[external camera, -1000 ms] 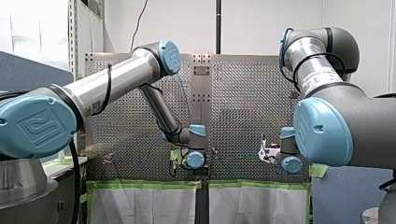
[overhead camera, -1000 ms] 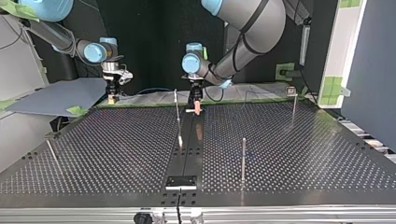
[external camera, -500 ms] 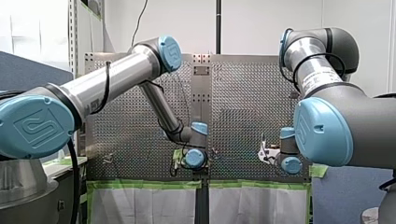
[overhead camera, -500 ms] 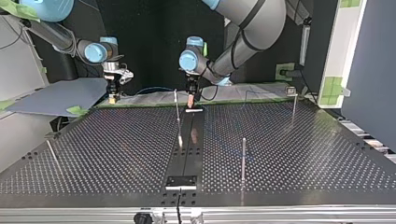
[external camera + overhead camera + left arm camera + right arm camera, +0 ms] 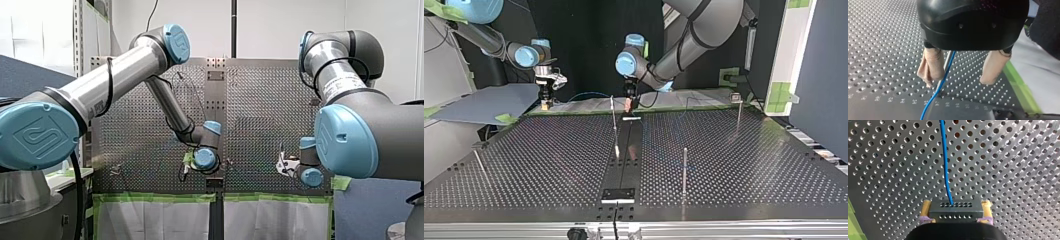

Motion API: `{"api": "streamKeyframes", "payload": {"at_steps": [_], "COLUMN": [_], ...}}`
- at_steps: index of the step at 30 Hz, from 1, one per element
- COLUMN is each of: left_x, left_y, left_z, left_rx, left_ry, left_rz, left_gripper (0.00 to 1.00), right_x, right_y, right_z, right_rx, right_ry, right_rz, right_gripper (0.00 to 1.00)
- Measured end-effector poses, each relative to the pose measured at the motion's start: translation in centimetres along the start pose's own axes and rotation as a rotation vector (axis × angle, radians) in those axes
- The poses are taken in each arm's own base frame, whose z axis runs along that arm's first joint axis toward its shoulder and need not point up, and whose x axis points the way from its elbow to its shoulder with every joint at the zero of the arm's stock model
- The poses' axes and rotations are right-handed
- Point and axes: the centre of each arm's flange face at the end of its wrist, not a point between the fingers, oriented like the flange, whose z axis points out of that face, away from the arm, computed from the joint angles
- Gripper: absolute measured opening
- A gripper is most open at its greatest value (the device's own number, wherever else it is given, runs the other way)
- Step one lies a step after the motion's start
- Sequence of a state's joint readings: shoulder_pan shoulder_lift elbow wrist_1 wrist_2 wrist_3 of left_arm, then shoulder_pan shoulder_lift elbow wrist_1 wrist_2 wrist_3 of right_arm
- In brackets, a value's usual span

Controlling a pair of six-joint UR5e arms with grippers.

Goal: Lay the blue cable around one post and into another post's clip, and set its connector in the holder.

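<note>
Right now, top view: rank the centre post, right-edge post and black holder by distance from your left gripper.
From my left gripper:
1. centre post, just beside it.
2. right-edge post, along the board's far edge.
3. black holder, at the near edge.

Connector (image 5: 955, 211) within my right pincer (image 5: 957, 203)

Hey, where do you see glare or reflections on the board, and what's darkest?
Right wrist view: bright sheen on the perforated metal board beside the thin blue cable. Top view: the upright metal post mirrors in the board; the far backdrop is black.
</note>
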State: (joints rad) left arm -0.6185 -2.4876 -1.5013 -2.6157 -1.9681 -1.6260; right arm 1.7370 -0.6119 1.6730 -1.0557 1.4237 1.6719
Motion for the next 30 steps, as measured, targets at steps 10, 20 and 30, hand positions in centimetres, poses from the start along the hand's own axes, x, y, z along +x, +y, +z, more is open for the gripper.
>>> {"api": "streamKeyframes", "payload": {"at_steps": [10, 20, 30], "left_x": [-0.3, -3.9, -4.0], "left_y": [-1.0, -2.4, -2.9], "left_z": [-2.1, -3.4, -3.7], "left_rx": [0.078, 0.154, 0.171], "left_ry": [0.001, -0.04, -0.038], "left_rz": [0.004, -0.025, -0.029], "left_gripper": [1.0, 1.0, 1.0], "right_x": [-0.1, -0.2, -0.4], "right_y": [0.0, 0.2, 0.0], "right_z": [-0.1, -0.1, -0.1], "right_rx": [-0.001, -0.004, -0.001], "right_ry": [-0.005, -0.004, -0.006], "right_rz": [0.008, 0.02, 0.027], "right_gripper": [0.0, 0.0, 0.0]}}
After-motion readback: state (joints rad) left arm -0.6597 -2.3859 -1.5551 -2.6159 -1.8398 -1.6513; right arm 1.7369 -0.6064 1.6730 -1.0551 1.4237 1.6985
